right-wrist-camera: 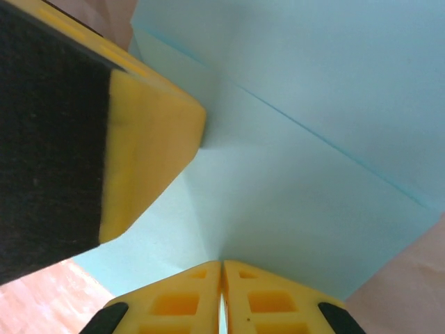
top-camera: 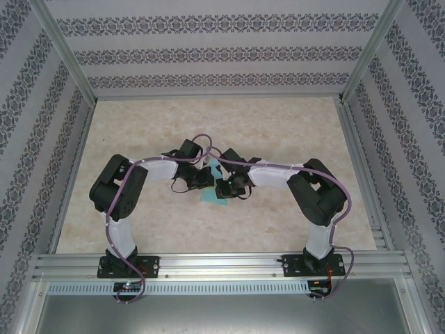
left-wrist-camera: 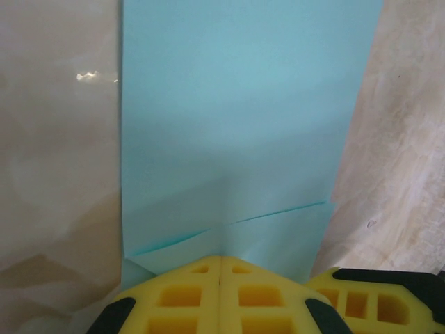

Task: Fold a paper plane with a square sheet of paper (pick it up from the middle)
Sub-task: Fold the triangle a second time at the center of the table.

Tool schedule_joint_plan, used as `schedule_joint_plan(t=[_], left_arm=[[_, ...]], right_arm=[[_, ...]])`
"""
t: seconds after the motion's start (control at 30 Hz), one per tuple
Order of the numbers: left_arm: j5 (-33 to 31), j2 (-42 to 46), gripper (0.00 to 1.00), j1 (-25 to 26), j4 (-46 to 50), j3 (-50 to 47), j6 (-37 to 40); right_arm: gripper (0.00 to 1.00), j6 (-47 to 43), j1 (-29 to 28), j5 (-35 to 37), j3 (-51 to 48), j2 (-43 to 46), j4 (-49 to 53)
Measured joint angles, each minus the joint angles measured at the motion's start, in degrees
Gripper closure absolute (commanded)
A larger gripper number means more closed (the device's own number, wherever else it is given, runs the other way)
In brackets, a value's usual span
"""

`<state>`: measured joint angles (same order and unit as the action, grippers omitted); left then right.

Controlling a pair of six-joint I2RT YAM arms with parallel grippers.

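Note:
The teal-blue square sheet of paper (top-camera: 208,197) lies on the middle of the table between both arms, with creases and a folded flap (left-wrist-camera: 278,236) across it. My left gripper (left-wrist-camera: 220,259) is shut, its yellow fingertips pinching the paper where a vertical crease meets them. My right gripper (right-wrist-camera: 221,263) is almost shut, a thin strip of the paper showing between its pads. The two grippers sit close together on the sheet (right-wrist-camera: 299,181), the left gripper (top-camera: 206,178) just left of the right gripper (top-camera: 224,186). The left finger (right-wrist-camera: 139,139) crosses the right wrist view.
The marble-patterned tabletop (top-camera: 292,132) is ringed by patterned walls and an aluminium frame (top-camera: 208,263) at the near edge. Both forearms and purple cables (top-camera: 201,142) crowd the centre. A right finger (left-wrist-camera: 379,299) shows at the lower right of the left wrist view.

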<state>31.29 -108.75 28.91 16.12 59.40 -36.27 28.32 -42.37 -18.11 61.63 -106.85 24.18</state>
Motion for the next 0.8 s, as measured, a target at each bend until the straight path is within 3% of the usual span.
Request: schedule_joint_plan(t=[0.8], left_arm=[[0.0, 0.3, 0.95, 0.0, -1.0, -0.7, -0.3]], right_arm=[[0.88, -4.0, 0.0, -1.6, -8.8, 8.7, -1.3]])
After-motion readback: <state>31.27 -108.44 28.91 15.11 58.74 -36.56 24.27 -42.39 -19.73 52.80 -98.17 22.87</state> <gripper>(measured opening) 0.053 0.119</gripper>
